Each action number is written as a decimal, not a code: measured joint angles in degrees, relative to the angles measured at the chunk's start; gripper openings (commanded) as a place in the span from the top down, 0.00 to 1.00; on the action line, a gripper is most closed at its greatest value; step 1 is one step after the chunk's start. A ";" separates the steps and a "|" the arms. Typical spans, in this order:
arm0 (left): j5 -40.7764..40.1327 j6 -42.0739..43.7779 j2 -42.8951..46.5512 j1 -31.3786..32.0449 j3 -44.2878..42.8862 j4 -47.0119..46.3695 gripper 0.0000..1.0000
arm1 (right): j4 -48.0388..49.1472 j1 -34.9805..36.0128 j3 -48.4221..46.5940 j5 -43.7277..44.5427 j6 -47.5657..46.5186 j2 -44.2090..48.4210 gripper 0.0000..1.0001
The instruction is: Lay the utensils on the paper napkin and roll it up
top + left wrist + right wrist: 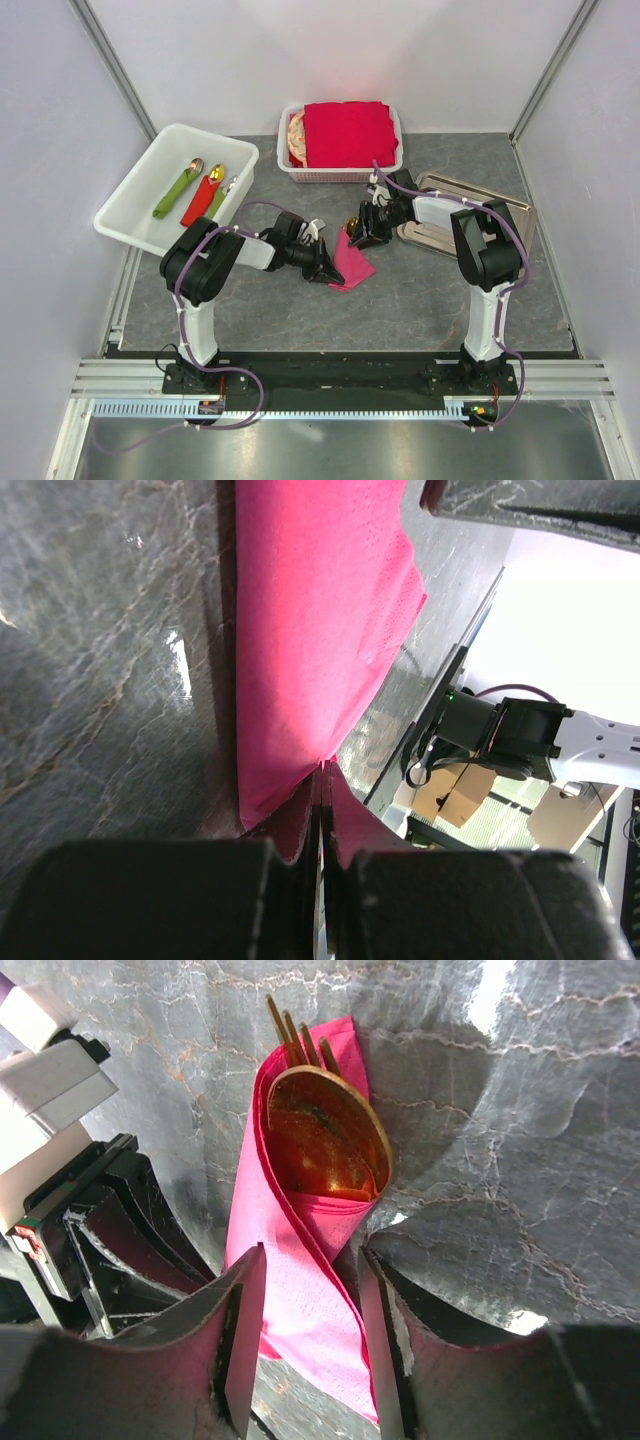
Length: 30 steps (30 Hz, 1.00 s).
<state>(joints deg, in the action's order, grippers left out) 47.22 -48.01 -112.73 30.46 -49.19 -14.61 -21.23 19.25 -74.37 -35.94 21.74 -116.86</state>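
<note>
The magenta paper napkin (351, 260) lies on the table between the two arms, folded over the gold utensils. In the right wrist view the napkin (300, 1290) wraps a spoon (330, 1145), whose oval bowl pokes out, with fork tines (293, 1035) behind it. My right gripper (310, 1295) is open and straddles the wrapped part; its fingers (243, 1335) stand on either side, and there is a gap on the right. My left gripper (325, 780) is shut on a corner of the napkin (310, 630), which stretches away over the table. The utensil handles are hidden inside the fold.
A white bin (140, 195) at the back left holds green and red wrapped bundles (200, 195). A white basket (392, 165) with a stack of red napkins (348, 133) stands at the back centre. A metal tray (495, 200) lies under the right arm.
</note>
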 measured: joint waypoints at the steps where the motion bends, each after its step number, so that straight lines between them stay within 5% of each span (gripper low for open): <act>1: 0.02 0.00 0.00 0.00 0.00 0.00 0.98 | 0.11 -0.02 0.00 -0.02 0.20 -0.04 0.51; 10: 0.04 0.00 -0.02 0.00 0.00 -0.02 0.98 | 2.25 -0.04 0.02 -1.14 2.16 -1.14 0.58; 16: 0.09 0.00 -0.09 0.00 -0.07 -0.02 0.98 | 3.63 -0.35 0.07 -2.29 2.97 -2.32 0.76; 20: 0.24 0.00 -0.17 0.00 -0.22 0.00 0.98 | 4.33 -0.46 0.09 -2.86 3.56 -3.48 1.00; 25: 0.26 0.02 -0.17 0.00 -0.26 0.09 0.98 | 4.98 -0.68 0.09 -4.33 4.00 -4.09 1.00; 30: 0.52 -0.02 0.26 -0.22 0.52 -1.73 0.64 | 5.53 -0.76 0.20 -5.16 3.26 -4.11 1.00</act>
<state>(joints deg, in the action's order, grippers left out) 47.75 -48.03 -112.46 30.24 -48.66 -16.34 -15.70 18.48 -74.17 -41.10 24.99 -120.97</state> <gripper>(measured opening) 0.187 0.006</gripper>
